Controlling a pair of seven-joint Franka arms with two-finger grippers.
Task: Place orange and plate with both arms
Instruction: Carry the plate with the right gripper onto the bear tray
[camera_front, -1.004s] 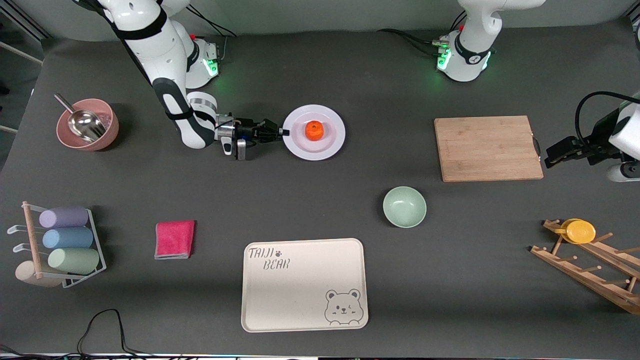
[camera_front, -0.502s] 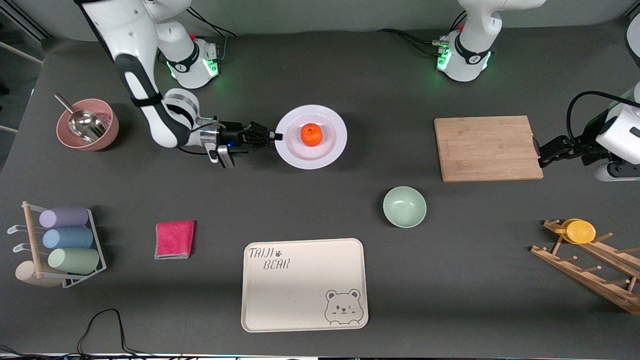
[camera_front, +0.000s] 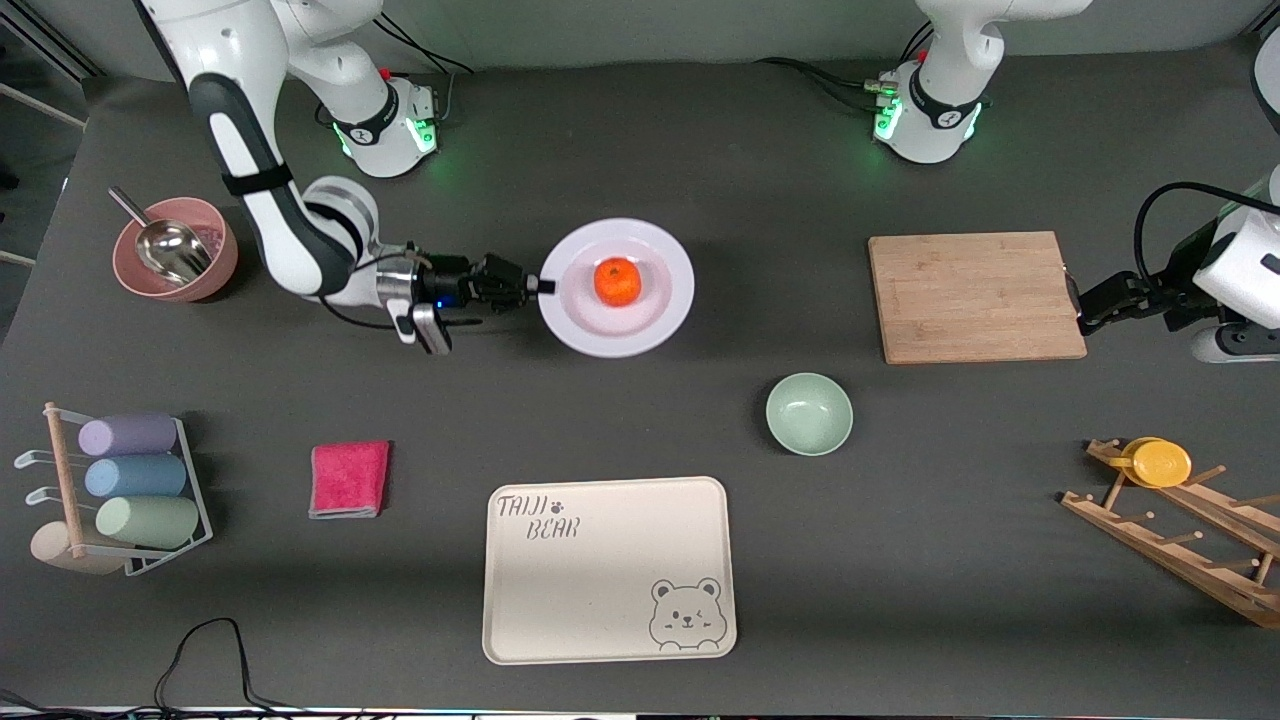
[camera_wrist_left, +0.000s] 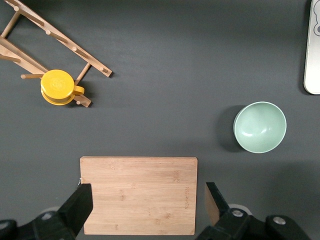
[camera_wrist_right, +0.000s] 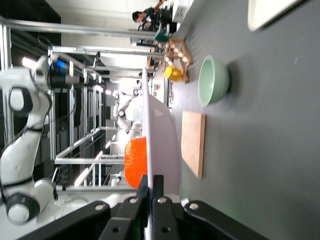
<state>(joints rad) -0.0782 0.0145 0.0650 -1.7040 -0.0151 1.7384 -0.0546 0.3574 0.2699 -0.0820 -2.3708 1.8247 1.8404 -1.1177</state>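
The pale plate (camera_front: 662, 256) carries the orange (camera_front: 617, 281) at its middle. My right gripper (camera_front: 545, 287) is shut on the plate's rim at the side toward the right arm's end and holds it well above the table. In the right wrist view the plate (camera_wrist_right: 162, 130) shows edge-on between the shut fingers of my right gripper (camera_wrist_right: 151, 187), with the orange (camera_wrist_right: 135, 162) on it. My left gripper (camera_front: 1085, 310) is open and empty over the wooden cutting board's (camera_front: 975, 296) edge at the left arm's end. In the left wrist view its spread fingers (camera_wrist_left: 80, 202) frame the board (camera_wrist_left: 139, 195).
A mint-green bowl (camera_front: 809, 413) sits nearer the camera than the plate, and a cream bear-printed tray (camera_front: 608, 570) nearer still. A pink bowl with a metal scoop (camera_front: 175, 248), a cup rack (camera_front: 120, 490) and a red cloth (camera_front: 349, 478) are toward the right arm's end. A wooden rack with a yellow cup (camera_front: 1160, 462) is at the left arm's end.
My right gripper has drawn the plate with the orange toward the right arm's end and a little nearer the camera. The left gripper shifted slightly toward the cutting board, then stayed.
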